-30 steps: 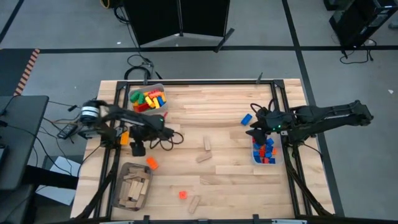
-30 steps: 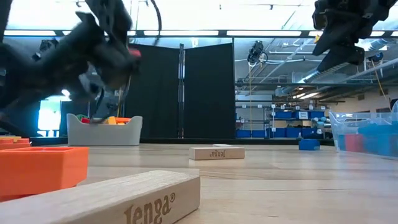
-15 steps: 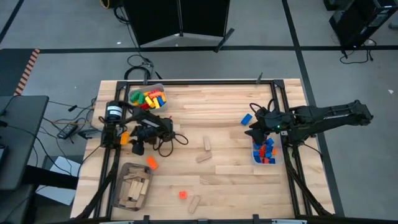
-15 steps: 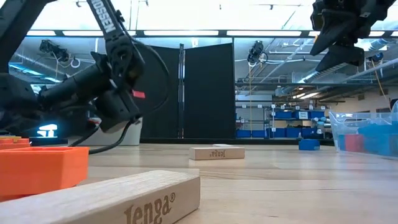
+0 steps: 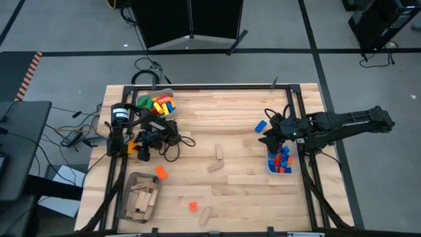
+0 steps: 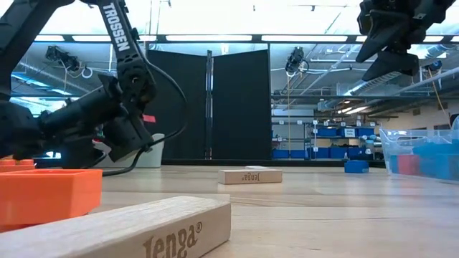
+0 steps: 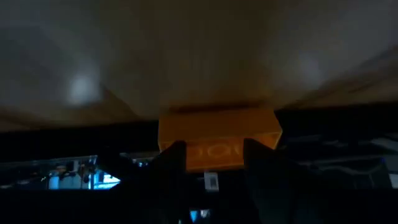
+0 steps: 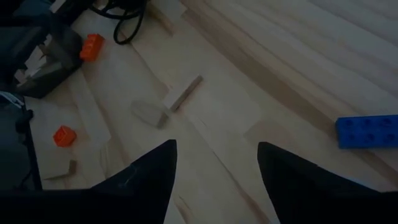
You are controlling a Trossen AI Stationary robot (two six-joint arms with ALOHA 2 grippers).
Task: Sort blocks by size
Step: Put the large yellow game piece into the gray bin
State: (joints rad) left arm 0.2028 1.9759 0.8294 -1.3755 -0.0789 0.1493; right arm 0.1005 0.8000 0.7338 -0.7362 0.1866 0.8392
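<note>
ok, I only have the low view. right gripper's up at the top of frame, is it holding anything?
Observer: No. The right gripper is open and empty, over bare wood.
Operator: Loose blocks near it?
Observer: One blue brick lies on the table beside it, outside the clear bin.
Operator: And the left?
Observer: The left gripper is low near the table's left edge, with an orange brick right ahead of it.

Left gripper fingertips overlap the orange block, hiding its lower edge; contact is indeterminable. Beyond the right gripper, the blue block is cropped by the frame.
</note>
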